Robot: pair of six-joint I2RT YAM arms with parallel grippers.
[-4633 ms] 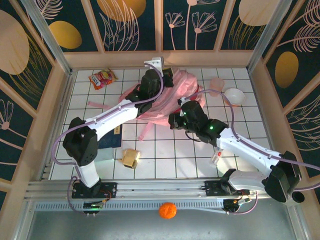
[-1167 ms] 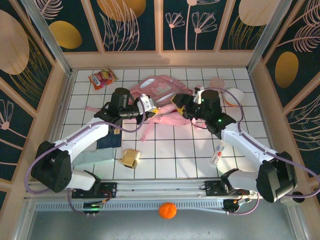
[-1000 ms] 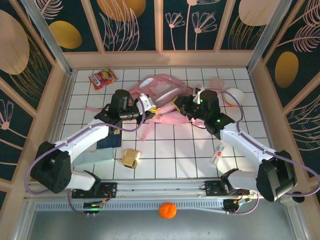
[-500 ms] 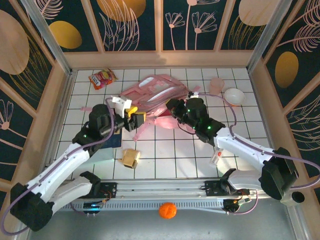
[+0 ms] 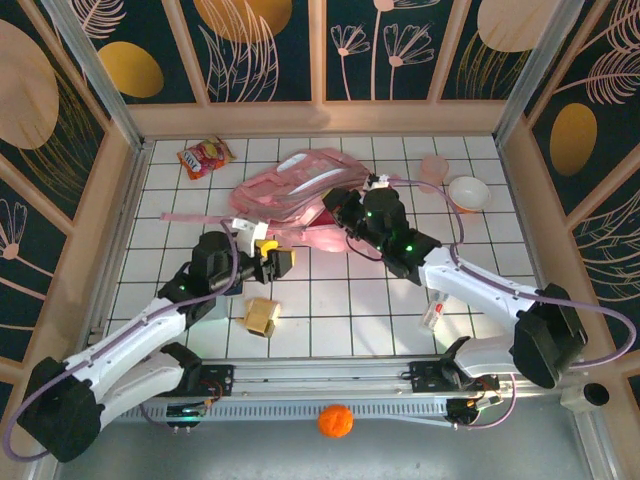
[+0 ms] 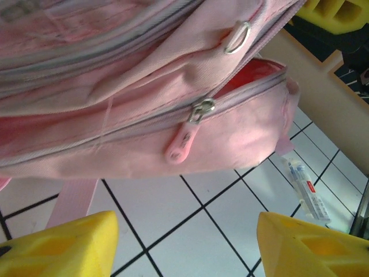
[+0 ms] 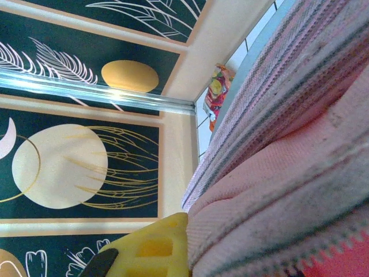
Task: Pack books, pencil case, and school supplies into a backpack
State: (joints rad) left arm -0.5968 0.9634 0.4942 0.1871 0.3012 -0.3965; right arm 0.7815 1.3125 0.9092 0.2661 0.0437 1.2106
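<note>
The backpack [image 5: 300, 185] lies at the far middle of the counter [image 5: 350, 300]. Our right end effector [image 5: 335, 208] is closed on its near edge, and we should hold the fabric taut. Our left end effector [image 5: 275, 254], open wide and empty, faces the zipper pull [image 6: 183, 145]. We should centre on the pull before closing.

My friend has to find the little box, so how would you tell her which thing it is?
Start at the big pink backpack on the white tiled table. Move toward the near edge, left of centre: the box sits on the tiles. It is small, tan-yellow and blocky, unlike the slim white packet to its right.
</note>
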